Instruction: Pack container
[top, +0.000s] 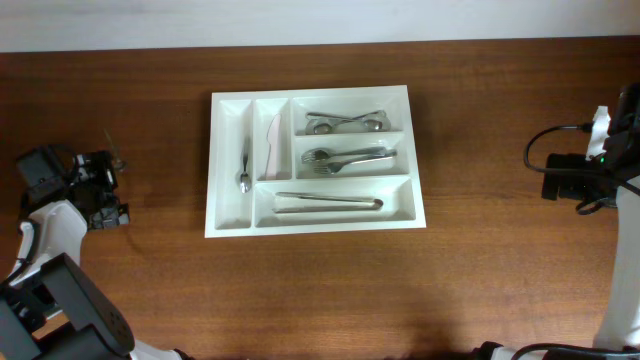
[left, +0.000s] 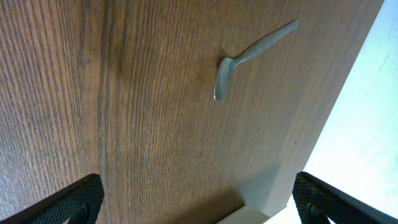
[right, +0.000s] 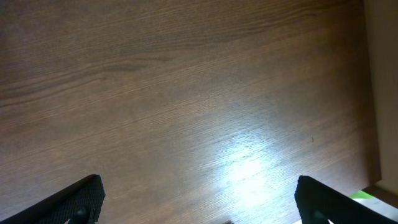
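Note:
The container (top: 415, 150) is a large white cutlery tray in the middle of the table. Its narrow left slot holds a small spoon (top: 243, 168), and the slot beside it holds a white knife (top: 272, 140). Spoons (top: 345, 122), forks (top: 350, 158) and long metal pieces (top: 328, 202) lie in the three long slots. A loose grey spoon (left: 249, 59) lies on the wood ahead of my left gripper (left: 199, 202), which is open and empty at the far left (top: 105, 190). My right gripper (right: 199, 202) is open over bare wood at the far right (top: 560, 178).
The table's far edge (left: 323, 118) runs close beside the loose spoon, with pale wall beyond it. A black cable (top: 545, 140) loops by the right arm. Brown wood surrounds the tray on all sides.

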